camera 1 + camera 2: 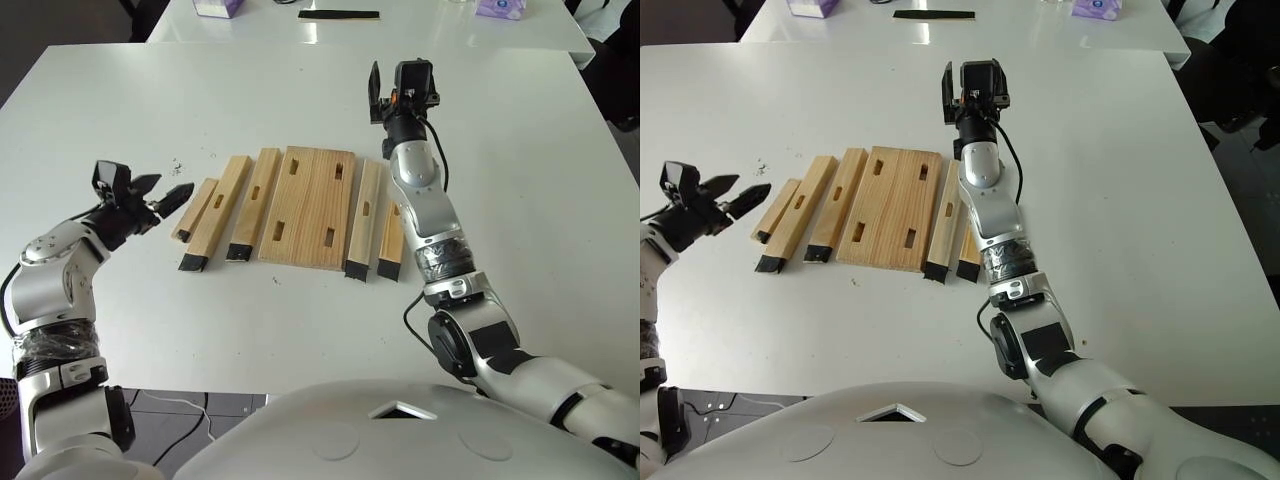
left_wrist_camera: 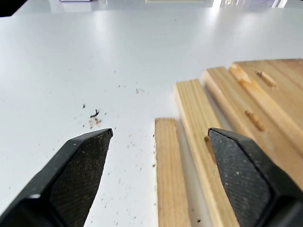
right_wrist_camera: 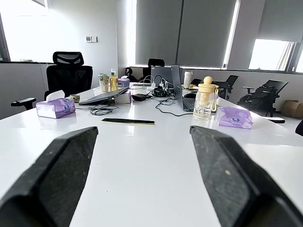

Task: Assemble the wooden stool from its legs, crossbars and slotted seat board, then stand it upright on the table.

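On the back table: one tissue box with a sheet poking up; a second box next to a clear jar with a yellow lid, contents hard to tell; small bottles, too far to read their fill; also a laptop and a black strip.

On the near table, flat and unassembled in one row: seat in the middle, slots up. To its left, two legs, then the short left crossbar. To its right, a third leg, then a fourth leg, partly under the right arm. All side by side, close or touching, with black caps on the near ends.

Left gripper low over the table, just left of the left crossbar's far end, fingers wide apart and holding nothing.

Right gripper raised past the seat's far right corner, facing the back table, fingers apart and holding nothing.

Broad stretch of tabletop on every side of the row, widest to the right and beyond, least toward the near edge. Dark crumbs just beyond the left gripper.
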You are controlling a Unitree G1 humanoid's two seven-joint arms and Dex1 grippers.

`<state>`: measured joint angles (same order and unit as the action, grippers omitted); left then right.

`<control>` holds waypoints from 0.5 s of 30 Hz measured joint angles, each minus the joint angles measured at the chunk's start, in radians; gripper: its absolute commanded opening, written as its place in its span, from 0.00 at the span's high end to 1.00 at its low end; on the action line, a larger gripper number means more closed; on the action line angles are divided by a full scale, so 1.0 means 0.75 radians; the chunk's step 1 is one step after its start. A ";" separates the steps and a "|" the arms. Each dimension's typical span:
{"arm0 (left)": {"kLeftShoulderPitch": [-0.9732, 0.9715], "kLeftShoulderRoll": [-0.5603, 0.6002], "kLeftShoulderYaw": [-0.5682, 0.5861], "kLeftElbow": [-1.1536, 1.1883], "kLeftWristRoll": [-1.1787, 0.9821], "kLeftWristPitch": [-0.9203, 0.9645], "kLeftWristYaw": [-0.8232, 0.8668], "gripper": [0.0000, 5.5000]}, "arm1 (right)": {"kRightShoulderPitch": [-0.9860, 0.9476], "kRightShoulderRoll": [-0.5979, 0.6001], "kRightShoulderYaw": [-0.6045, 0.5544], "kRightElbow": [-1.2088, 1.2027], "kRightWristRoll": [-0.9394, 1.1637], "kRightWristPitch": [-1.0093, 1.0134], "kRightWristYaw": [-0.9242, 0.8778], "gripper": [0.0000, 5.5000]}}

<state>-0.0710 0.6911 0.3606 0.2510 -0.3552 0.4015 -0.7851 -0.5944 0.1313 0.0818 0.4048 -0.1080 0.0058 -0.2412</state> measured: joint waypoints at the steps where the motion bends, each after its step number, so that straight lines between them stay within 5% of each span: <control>1: -0.001 0.007 -0.003 0.030 0.010 -0.016 -0.003 0.32 | 0.000 0.000 0.002 0.003 -0.011 -0.003 -0.001 0.35; 15: 0.072 0.043 -0.065 0.122 0.065 -0.126 -0.119 0.32 | 0.047 0.008 0.039 -0.004 -0.034 -0.012 -0.003 0.35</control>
<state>-0.0171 0.7233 0.3119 0.3426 -0.3065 0.3073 -0.8745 -0.5593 0.1373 0.1108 0.4015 -0.1335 -0.0035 -0.2432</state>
